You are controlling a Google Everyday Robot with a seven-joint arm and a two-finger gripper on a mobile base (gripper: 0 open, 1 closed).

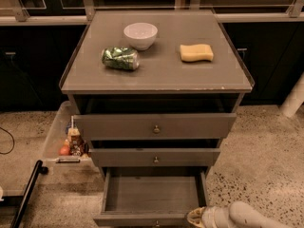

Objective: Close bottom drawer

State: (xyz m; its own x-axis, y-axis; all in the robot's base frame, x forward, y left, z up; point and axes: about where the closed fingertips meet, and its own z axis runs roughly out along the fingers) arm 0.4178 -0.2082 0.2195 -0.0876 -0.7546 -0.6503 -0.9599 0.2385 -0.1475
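The bottom drawer [152, 194] of the grey-brown cabinet is pulled far out, and its inside is empty. Its front panel [137, 220] runs along the bottom edge of the view, with the knob just visible at the centre. My gripper [195, 217] is at the bottom right, at the right end of the drawer's front panel, at the end of my pale arm [251, 217]. The two drawers above, the top drawer [156, 126] and the middle drawer [155, 157], each stand slightly out.
On the cabinet top [161, 75] lie a white bowl [140, 35], a crushed green can [120, 58] and a yellow sponge [196, 52]. A clear bin with snacks [71, 144] stands left of the cabinet. A black pole [26, 194] lies at the lower left.
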